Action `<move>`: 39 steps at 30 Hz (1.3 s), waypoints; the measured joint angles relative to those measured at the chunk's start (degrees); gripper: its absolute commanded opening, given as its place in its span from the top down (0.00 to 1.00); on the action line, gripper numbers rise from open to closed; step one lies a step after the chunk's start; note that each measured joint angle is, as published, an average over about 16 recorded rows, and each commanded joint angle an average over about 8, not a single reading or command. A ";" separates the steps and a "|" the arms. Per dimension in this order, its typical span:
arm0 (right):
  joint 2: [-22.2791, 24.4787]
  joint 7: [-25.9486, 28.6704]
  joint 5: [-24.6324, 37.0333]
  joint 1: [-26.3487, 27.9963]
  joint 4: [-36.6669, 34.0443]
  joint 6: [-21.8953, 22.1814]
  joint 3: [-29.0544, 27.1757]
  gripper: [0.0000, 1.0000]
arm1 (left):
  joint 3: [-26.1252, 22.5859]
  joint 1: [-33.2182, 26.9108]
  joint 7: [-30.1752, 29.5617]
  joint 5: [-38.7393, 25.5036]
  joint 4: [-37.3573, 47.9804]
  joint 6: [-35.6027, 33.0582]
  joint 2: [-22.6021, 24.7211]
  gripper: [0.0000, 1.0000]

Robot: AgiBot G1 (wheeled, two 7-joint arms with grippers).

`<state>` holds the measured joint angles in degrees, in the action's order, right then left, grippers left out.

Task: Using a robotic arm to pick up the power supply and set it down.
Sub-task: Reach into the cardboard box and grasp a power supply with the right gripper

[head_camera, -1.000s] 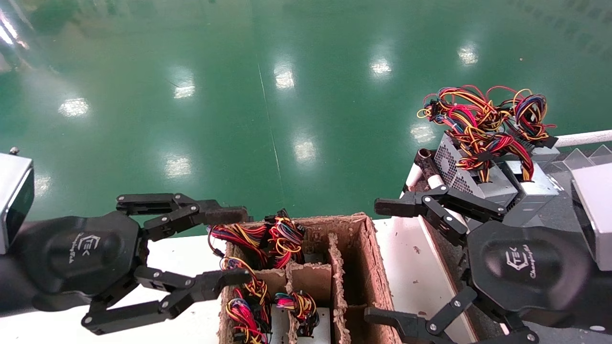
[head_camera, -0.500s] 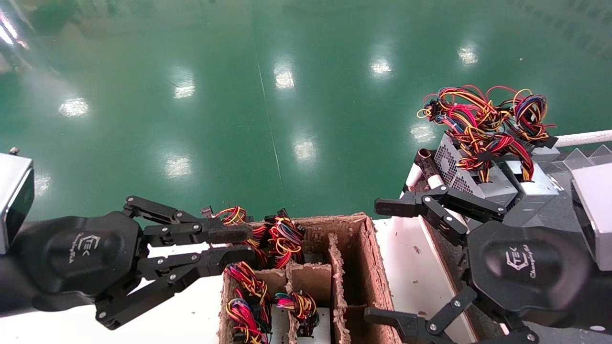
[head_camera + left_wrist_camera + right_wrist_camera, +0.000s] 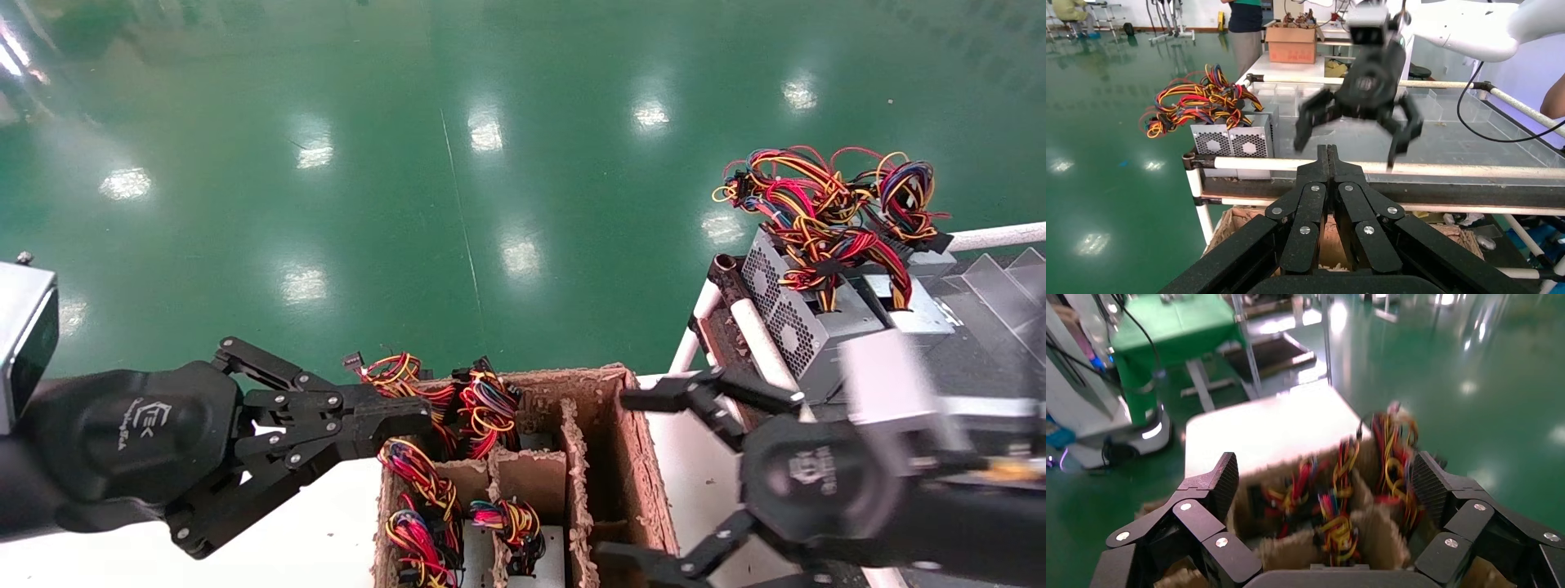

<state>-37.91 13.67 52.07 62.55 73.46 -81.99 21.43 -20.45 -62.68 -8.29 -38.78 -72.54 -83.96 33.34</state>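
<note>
The left tool (image 3: 404,420) is pressed together beside the box (image 3: 605,425); the right tool (image 3: 645,478), spread wide, hangs over it, seemingly to reach a supply (image 3: 523,555).

This is a factory or workshop floor. A glossy green painted floor (image 3: 458,163) spreads out beyond the left gripper (image 3: 400,416) and mirrors rows of ceiling lights. To the right of the right gripper (image 3: 645,482) stands a rack of white pipes (image 3: 1389,166) carrying power supplies (image 3: 805,322) with loose wire bundles. Farther off are a cardboard carton (image 3: 1291,43), a green-draped bench (image 3: 1177,324) and a standing person (image 3: 1245,30).
</note>
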 measured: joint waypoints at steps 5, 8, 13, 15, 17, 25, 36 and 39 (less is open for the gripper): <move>-2.93 2.03 6.84 1.01 -0.11 2.46 3.71 0.37 | 0.00 0.00 0.00 0.00 0.00 0.00 0.00 0.00; -4.83 3.10 10.69 1.53 -0.24 4.00 5.77 0.75 | -0.01 0.00 0.00 0.00 0.00 0.00 0.00 0.00; -7.88 4.47 15.73 2.21 -0.77 6.27 8.49 1.00 | -0.01 0.00 0.00 0.01 0.00 0.00 0.00 0.00; -8.95 4.80 17.09 2.34 -1.08 7.00 9.25 1.00 | -0.01 0.00 0.01 0.01 0.00 0.00 0.00 0.00; -9.91 5.02 18.13 2.42 -1.42 7.66 9.83 1.00 | -0.01 0.00 0.01 0.01 0.00 0.00 0.00 0.00; -12.93 5.21 20.46 2.13 -3.01 10.13 11.12 1.00 | -0.02 -0.01 0.01 0.01 0.00 0.00 -0.01 0.00; -15.49 5.13 21.06 1.51 -5.72 12.12 11.62 1.00 | -0.02 -0.01 0.01 0.02 0.00 0.01 -0.01 0.00; -15.95 5.03 21.04 1.55 -6.48 12.19 11.71 1.00 | -0.03 -0.01 0.01 0.02 0.00 0.01 -0.01 0.00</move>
<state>-53.85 18.70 73.11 64.11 66.98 -69.81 33.15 -20.48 -62.69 -8.28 -38.76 -72.53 -83.95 33.33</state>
